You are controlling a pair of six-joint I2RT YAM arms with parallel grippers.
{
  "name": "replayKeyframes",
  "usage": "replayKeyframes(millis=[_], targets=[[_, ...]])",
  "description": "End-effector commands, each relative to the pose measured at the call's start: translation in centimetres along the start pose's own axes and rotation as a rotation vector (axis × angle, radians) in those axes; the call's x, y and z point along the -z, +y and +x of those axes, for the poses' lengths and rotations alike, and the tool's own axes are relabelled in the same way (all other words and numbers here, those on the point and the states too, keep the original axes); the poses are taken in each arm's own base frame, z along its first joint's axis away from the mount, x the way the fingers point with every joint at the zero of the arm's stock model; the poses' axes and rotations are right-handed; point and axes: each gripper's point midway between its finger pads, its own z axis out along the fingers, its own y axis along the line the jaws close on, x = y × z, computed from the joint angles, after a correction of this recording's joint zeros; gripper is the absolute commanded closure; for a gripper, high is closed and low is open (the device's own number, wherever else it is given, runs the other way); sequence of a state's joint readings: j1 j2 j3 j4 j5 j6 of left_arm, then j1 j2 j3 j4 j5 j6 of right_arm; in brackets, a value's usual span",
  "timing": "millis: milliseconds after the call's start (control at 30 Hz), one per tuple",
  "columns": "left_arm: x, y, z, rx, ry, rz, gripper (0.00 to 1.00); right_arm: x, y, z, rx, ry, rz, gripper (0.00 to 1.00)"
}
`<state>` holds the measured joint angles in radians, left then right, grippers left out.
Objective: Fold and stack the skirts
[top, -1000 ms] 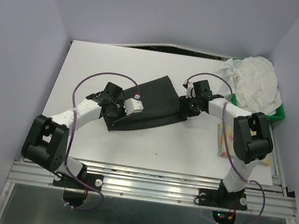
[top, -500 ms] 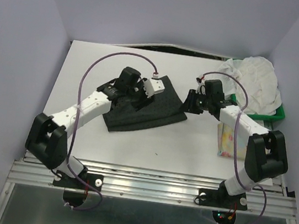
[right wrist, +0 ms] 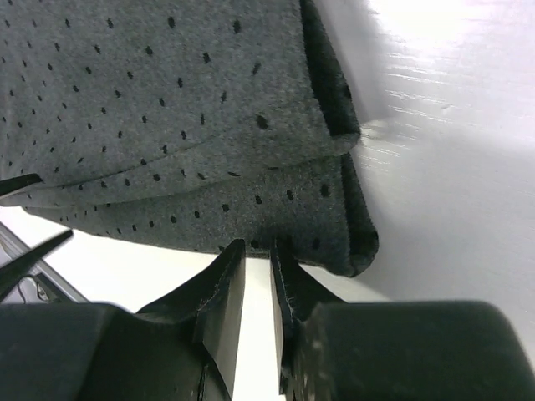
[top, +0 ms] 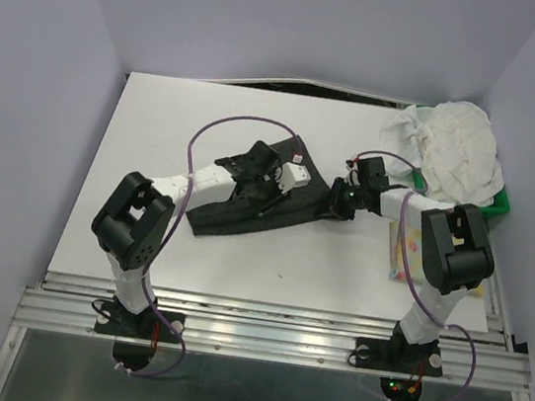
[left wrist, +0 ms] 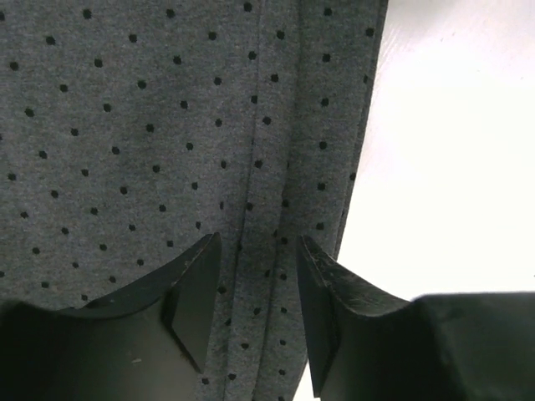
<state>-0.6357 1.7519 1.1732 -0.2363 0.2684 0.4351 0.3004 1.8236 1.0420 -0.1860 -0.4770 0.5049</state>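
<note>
In wrist view, R fingers (right wrist: 219,292) stand slightly apart at charcoal skirt (right wrist: 167,109); overhead unclear.

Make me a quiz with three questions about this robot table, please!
1. Where is the white crinkly skirt? A) piled in the green tray B) under the left arm C) on the wall
2. What colour is the middle skirt? A) pink B) dark grey with black dots C) green
3. How is the left gripper? A) shut on a spoon B) out of view C) open

1 A: it is bunched over the tray at the far right. 2 B: the wrist views show dotted charcoal cloth. 3 C: its fingers stand apart.
</note>
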Motion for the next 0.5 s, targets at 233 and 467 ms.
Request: replayKeyframes(millis=[233, 467], targets=[[-0.7, 0.4, -0.1, -0.01, 0.009, -0.043, 0.59, -0.8, -1.1, 0.1, -0.018, -0.005, -0.004, 0.77], [-1.2, 0.4, 0.4, -0.011, 0.02, -0.048, 0.44, -0.9, -1.3, 0.6, -0.008, 0.012, -0.009, 0.77]])
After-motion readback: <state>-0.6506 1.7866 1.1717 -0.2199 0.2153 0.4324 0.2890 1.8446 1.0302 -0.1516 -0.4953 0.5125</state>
